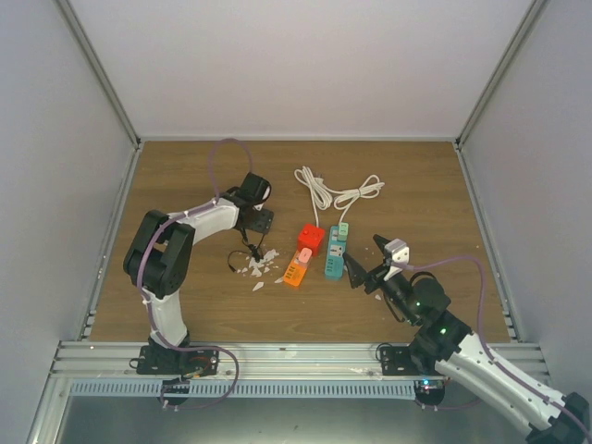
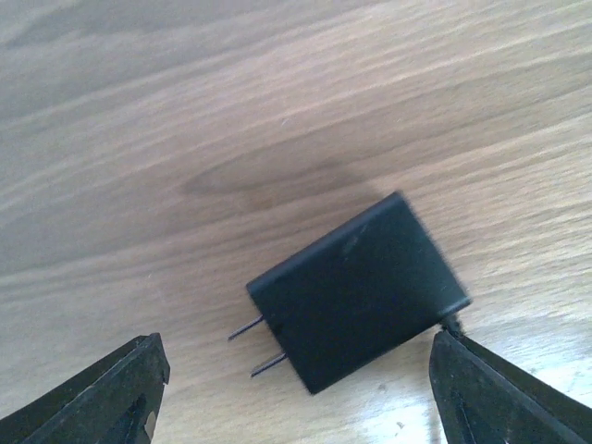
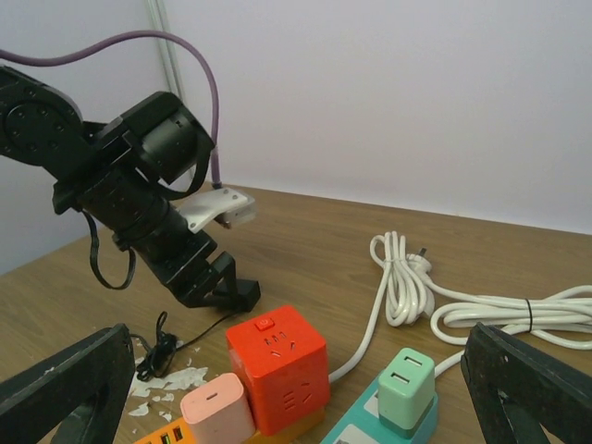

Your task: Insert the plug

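My left claw (image 2: 298,365) is spread wide over the black boxy plug (image 2: 356,291) on the wooden surface (image 2: 185,111). I'm on the grabbing step, so next I should lower and pinch it.

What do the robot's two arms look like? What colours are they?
Both are chunky black joints with white shells: the left arm and the right arm. A thin purple cable loops along each. Each ends in black wedge-shaped fingers. The right one has tiny green lights.
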Action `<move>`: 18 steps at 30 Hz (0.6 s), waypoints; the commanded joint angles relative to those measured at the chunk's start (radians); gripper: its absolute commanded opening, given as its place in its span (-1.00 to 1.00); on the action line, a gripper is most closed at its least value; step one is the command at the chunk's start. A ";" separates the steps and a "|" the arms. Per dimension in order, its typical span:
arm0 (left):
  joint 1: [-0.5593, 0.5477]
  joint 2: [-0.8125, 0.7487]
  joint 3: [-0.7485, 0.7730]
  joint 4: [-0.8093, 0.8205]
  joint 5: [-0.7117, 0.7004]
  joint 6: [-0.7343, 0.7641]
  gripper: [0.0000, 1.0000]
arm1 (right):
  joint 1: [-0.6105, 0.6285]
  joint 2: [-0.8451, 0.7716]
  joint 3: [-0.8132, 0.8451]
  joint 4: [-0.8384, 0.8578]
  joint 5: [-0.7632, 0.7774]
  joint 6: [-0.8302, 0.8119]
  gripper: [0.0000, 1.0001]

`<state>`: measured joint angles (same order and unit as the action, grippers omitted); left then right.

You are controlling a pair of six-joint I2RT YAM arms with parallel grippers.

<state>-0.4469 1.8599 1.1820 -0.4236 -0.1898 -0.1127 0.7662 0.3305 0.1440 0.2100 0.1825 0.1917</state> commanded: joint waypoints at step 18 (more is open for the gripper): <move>0.030 0.101 0.087 0.027 0.170 0.103 0.50 | -0.005 0.002 -0.008 0.032 -0.020 0.006 0.99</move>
<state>-0.4244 2.0106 1.3239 -0.4103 -0.0696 -0.0090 0.7662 0.3347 0.1440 0.2100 0.1745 0.1917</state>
